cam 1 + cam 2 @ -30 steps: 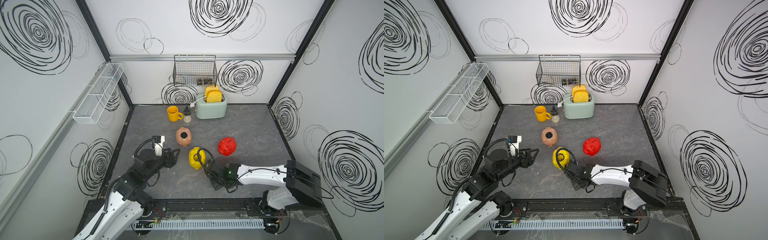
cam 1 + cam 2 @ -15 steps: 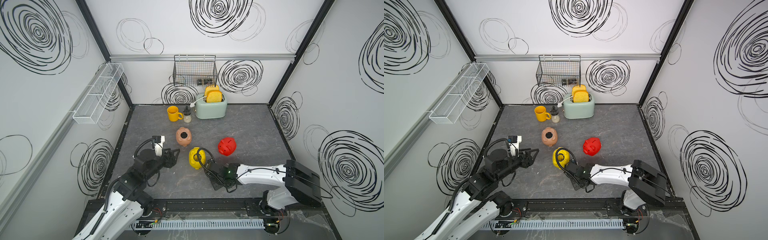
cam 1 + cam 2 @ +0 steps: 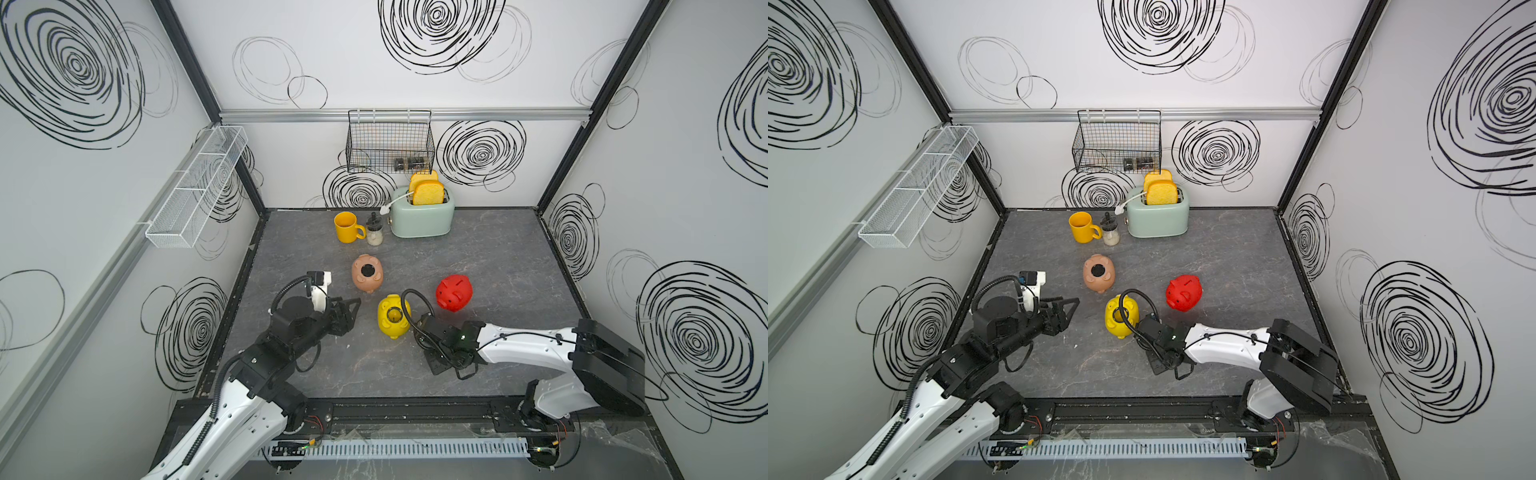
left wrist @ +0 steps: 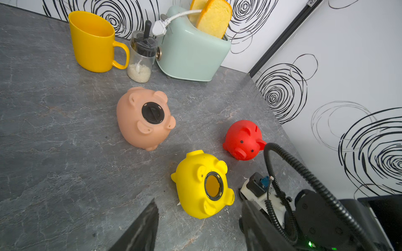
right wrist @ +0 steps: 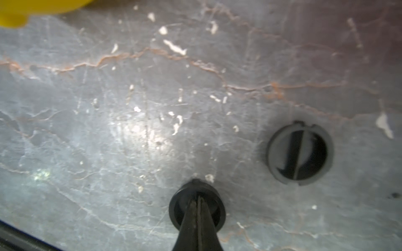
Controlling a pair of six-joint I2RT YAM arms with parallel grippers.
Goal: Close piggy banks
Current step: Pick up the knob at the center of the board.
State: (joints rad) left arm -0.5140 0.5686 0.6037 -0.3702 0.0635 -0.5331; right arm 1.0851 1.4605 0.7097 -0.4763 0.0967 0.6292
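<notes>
The right gripper (image 5: 197, 202) is pinched shut on a black plug (image 5: 176, 209) on the table (image 5: 87, 130), a second plug (image 5: 300, 153) beside it, near the yellow pig (image 3: 388, 328) with its belly hole unplugged; the left gripper (image 3: 351, 309) hovers open beside that pig, with the plugged pink pig (image 3: 360, 283) and the red pig (image 3: 454, 292) beyond.

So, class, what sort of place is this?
Probably a robot test booth dressed as a kitchen counter: swirl-patterned walls enclose it, with a toaster and yellow mug on the stone-look table.
</notes>
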